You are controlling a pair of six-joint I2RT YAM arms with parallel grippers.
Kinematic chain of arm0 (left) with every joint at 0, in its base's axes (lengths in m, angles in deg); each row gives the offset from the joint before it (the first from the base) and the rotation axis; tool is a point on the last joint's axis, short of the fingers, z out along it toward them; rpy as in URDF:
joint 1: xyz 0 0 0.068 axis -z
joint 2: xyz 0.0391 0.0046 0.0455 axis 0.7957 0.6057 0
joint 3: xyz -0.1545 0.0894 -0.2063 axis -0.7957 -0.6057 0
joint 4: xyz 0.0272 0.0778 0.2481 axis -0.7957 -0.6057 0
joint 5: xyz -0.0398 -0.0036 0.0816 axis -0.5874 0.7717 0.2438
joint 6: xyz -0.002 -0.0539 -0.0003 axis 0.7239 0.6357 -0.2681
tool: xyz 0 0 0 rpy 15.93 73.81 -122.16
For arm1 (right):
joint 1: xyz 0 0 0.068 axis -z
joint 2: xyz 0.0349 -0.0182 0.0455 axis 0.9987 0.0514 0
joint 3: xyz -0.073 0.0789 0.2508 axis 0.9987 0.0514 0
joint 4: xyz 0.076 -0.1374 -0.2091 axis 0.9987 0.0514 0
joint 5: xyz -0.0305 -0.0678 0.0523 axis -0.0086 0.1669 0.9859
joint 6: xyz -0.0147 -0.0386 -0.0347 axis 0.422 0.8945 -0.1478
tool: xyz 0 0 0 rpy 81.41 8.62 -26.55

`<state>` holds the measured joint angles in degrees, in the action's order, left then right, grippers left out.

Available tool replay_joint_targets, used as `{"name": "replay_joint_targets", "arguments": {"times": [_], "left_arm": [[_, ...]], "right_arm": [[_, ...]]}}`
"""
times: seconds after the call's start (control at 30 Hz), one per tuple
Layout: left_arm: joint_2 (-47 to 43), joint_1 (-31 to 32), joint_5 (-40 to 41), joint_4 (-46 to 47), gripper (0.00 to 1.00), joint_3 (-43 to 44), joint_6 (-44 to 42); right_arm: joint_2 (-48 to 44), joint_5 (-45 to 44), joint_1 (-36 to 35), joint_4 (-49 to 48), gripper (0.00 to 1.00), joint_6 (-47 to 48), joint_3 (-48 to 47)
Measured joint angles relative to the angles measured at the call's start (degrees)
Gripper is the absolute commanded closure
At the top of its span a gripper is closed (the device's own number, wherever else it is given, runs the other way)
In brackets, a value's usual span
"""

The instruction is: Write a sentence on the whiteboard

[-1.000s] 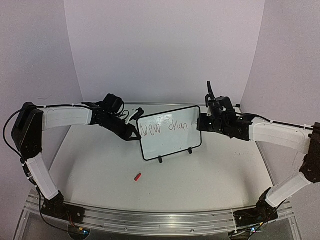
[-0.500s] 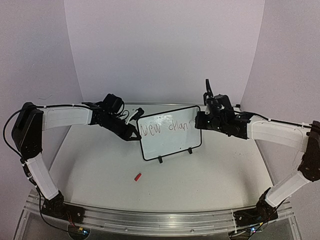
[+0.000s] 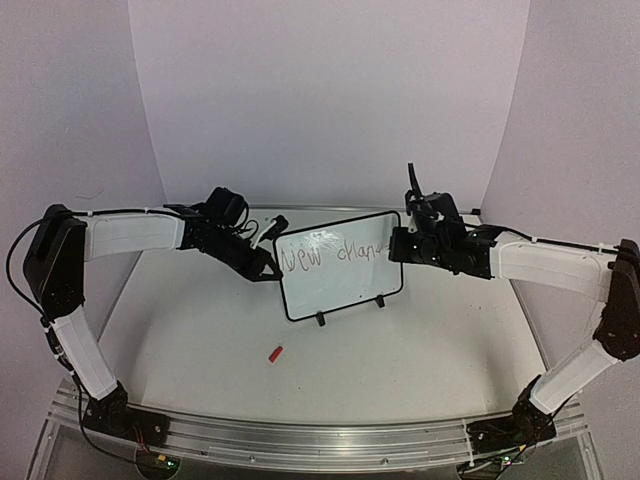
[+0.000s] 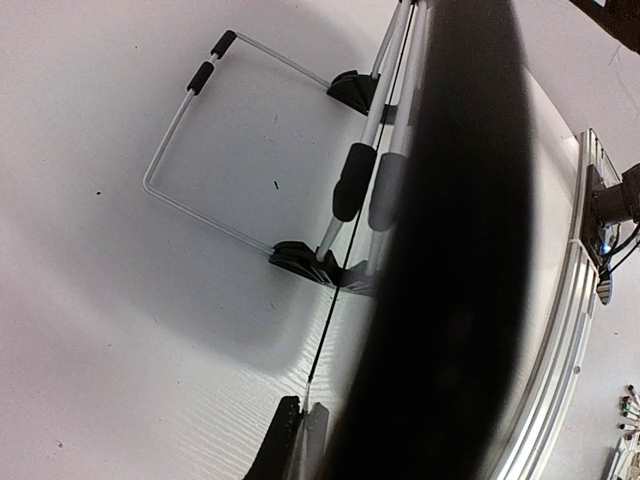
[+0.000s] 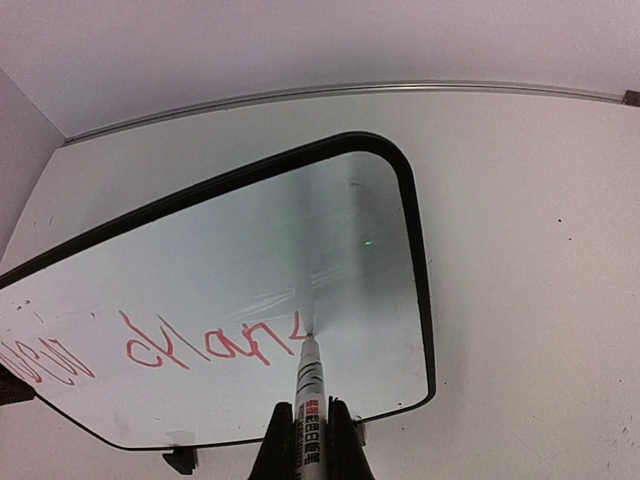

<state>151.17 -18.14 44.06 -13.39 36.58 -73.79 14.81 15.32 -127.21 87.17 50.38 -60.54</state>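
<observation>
Right gripper [image 5: 305,428] clamps the marker [image 5: 308,380], tip touching whiteboard [image 5: 230,230], shown only wrist-side.

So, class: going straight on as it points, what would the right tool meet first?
The whiteboard: the right tool's marker tip seems to touch it, just past the writing.

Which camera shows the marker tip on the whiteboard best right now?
Right wrist: the marker tip meets the whiteboard at the end of the red writing. Top external shows the board face, but the right fingers hide the tip. Left wrist shows only the board's edge and wire stand.
</observation>
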Motion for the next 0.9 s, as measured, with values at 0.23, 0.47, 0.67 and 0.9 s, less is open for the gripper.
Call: {"name": "replay_joint_targets", "arguments": {"times": [0.23, 0.47, 0.67, 0.9], "left_arm": [[0.0, 0.01, 0.0, 0.0, 1.0, 0.0, 0.0], [0.0, 0.01, 0.0, -0.02, 1.0, 0.0, -0.01], [0.0, 0.05, 0.07, -0.07, 1.0, 0.0, -0.02], [0.0, 0.05, 0.07, -0.07, 1.0, 0.0, -0.04]], "right_arm": [[0.02, -1.36, 0.0, 0.5, 1.0, -0.17, -0.01], [0.01, -1.43, 0.01, 0.52, 1.0, -0.28, -0.01], [-2.15, -0.39, 0.02, 0.76, 1.0, -0.91, 0.7], [-5.43, -1.23, 0.02, 0.91, 1.0, -1.14, 1.33]]}}
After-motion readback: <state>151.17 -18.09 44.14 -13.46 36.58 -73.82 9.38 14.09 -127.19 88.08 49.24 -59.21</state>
